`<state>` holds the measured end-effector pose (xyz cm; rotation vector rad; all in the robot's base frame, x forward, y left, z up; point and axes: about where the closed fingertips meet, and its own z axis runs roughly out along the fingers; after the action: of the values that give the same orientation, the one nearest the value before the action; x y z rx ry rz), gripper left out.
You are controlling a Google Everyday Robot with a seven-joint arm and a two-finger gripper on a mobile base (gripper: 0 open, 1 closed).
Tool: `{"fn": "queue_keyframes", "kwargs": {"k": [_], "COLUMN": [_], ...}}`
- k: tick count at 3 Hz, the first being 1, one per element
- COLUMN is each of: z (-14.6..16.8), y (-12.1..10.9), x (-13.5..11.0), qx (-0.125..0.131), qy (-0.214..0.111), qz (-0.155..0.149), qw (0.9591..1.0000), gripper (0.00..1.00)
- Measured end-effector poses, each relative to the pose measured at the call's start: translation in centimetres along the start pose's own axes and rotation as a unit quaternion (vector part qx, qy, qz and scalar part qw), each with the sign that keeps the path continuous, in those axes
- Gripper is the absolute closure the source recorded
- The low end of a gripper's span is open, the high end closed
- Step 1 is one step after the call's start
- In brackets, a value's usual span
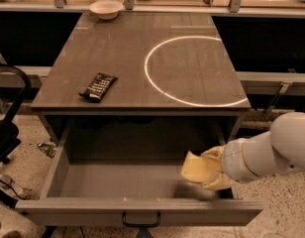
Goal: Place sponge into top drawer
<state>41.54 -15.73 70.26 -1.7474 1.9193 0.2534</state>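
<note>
The top drawer [137, 209] is pulled wide open below the tabletop, its grey inside bare, and its dark handle [140, 221] shows at the front middle. My gripper [203, 171] reaches in from the right on a white arm and hangs inside the drawer's right part, just above its floor. It is shut on the pale yellow sponge [193, 166], which sticks out to the left of the cream-yellow fingers [218, 178]. The sponge is over the drawer's right front area and still held.
On the grey tabletop [132, 48] lie a black snack bar wrapper [98, 86] at the left front and a white bowl [106, 8] at the far left. A white ring of light [157, 86] marks the top's right half. A black chair frame [6, 128] stands left of the drawer.
</note>
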Motion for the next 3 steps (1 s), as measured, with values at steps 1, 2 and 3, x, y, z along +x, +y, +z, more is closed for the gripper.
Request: {"fn": "queue_keyframes", "kwargs": {"k": [1,2,3], "z": [3.1,5.8,8.7], "y": [-2.8,-4.6,-4.6], "x": [-1.9,-2.9,-2.3], "qx": [-0.001,-0.007,-0.027], "qy": [0.002,0.000,-0.026], "qz": [-0.012,-0.008,0.025], "qw": [0.9999,0.9999,0.9990], "gripper": [1.00,1.00,0.97]}}
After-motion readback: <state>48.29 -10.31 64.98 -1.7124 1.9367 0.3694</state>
